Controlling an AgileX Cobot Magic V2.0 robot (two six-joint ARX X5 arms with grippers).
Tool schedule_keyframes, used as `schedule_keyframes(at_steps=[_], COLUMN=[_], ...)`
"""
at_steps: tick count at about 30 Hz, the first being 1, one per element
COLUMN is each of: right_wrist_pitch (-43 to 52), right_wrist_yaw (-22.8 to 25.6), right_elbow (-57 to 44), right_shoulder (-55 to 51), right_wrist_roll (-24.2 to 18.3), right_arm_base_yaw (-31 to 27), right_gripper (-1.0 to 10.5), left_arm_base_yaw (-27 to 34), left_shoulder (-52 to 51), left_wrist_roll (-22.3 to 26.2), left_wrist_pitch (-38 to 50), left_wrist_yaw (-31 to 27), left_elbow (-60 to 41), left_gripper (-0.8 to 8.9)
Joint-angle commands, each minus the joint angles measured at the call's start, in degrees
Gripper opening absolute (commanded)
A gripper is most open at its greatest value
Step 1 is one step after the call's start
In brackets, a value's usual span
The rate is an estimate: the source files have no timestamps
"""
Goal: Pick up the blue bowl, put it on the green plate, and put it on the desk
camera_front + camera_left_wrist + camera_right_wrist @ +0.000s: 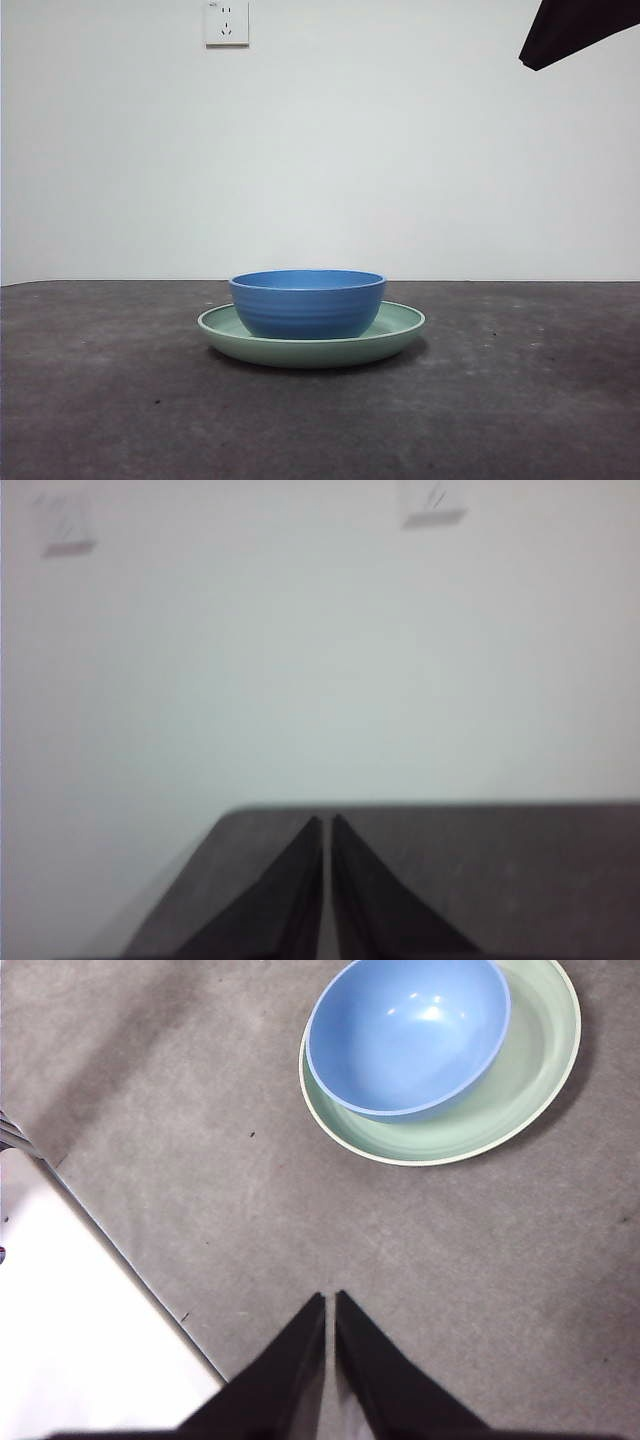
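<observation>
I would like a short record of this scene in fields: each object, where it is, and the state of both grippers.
blue bowl: upright, empty, sitting on the green plate, off-centre toward one side of it
green plate: flat on the desk, under the bowl
desk: dark grey, carries the plate
left gripper: shut, holds nothing, faces the wall, away from the dishes
right gripper: shut, holds nothing, raised above the desk, apart from the plate
wall socket: on the white wall behind

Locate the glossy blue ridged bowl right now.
The round glossy blue ridged bowl sits inside the wide pale mint-green plate, centre of the front view on the dark desk, no gripper touching it.
</observation>
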Motion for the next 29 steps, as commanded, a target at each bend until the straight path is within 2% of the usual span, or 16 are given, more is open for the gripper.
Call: schedule_keyframes(at_steps=[1, 5, 11, 20, 29], right_wrist_pitch=[0.6, 0.6, 0.6, 0.6, 0.6], right_wrist_yaw=[0.0, 0.0, 0.0, 0.0, 0.0], right_elbow=[1.0, 1.0, 1.0, 1.0, 1.0], right_shoulder=[0.4, 0.4, 0.4, 0.4, 0.4], right_wrist_roll=[-0.7, -0.7, -0.7, -0.7, -0.7], right_arm_base_yaw=[0.4, 0.4, 0.4, 0.4, 0.4], right_gripper=[0.1, 0.1, 0.1, 0.1, 0.1], left_arm_base_yaw=[0.7, 0.9, 0.9, 0.8, 0.8], left_shoulder=[-4.9, -10.0, -13.0, -13.1, -13.1], left_wrist_roll=[0.1, -0.4, -1.6, -1.7, -1.7], left_wrist_pitch=[0.4, 0.0, -0.9, -12.0, -11.7], left_wrist_yaw=[-0.2, -0.2, -0.2, -0.2, -0.2], left_elbow=[-6.4, -14.0, -20.1, -20.7, -20.7], left_gripper=[0.15, 0.15, 0.15, 0.15, 0.15])
